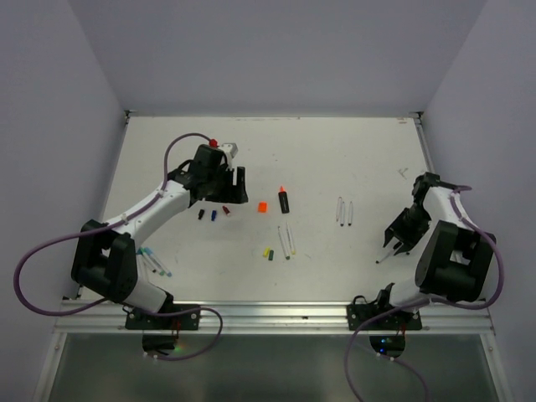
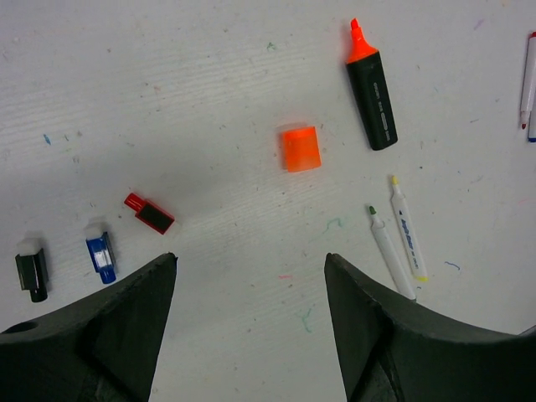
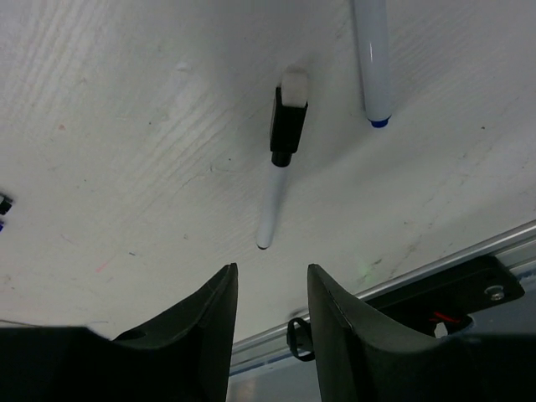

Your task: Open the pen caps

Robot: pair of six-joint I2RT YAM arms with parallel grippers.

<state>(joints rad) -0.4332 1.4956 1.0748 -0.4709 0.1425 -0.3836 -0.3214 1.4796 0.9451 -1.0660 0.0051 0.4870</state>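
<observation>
- Over at the right side of the desk (image 1: 335,151), the right fingers (image 3: 352,335) are standing spread with nothing between them. A capped pen (image 3: 270,201) is lying just beyond their tips at twelve o'clock, its black cap (image 3: 289,126) at the far end.
- We are judging the main risk to be a bad pinch. The barrel is far thinner than the fingers, so closing on it off-centre could be rolling or flicking it toward the desk edge at six o'clock.
- We are also worrying that the near white end is the part closest to the tips, so a grab there is leaving the cap out of reach, and a one-sided pull is only dragging the whole pen.
- A blue-tipped pen (image 3: 373,59) is lying near at one o'clock, and a wide approach could be knocking it.
- The left fingers (image 2: 385,335) are likewise spread and empty, well apart from the capped pen.
- Around their gap the loose pieces are lying:
  - a red cap (image 2: 149,213) at ten o'clock
  - a blue cap (image 2: 100,253) and another black cap (image 2: 31,272) at nine
  - an orange cap (image 2: 300,148) at twelve
  - a black marker (image 2: 373,88) at one
  - two bare pens (image 2: 400,239) at three
- Any low sweep across could be scattering these.
</observation>
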